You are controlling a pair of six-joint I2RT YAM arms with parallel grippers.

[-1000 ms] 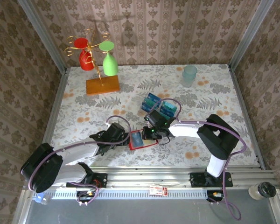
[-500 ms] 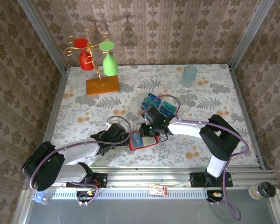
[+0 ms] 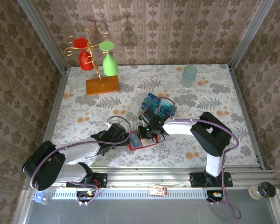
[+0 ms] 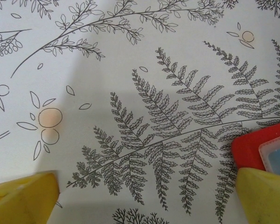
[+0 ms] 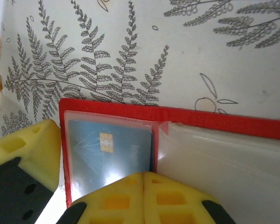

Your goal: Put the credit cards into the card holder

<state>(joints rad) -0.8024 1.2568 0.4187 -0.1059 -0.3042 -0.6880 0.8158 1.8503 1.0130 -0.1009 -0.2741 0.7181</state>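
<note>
1. Now the card holder (image 3: 141, 141) lies open at the near centre of the table (image 3: 84, 121), red, with a blue credit card (image 5: 109, 156) tucked in its left clear pocket.
2. Over the open holder is the right gripper (image 5: 143, 189), its jaws pressed together with nothing seen between them.
3. Just left of the holder sits the left gripper (image 4: 144, 205), spread wide and empty, with one finger beside the red corner.
4. Farther back, the other credit cards (image 3: 152, 99) stand just beyond the right arm.
</note>
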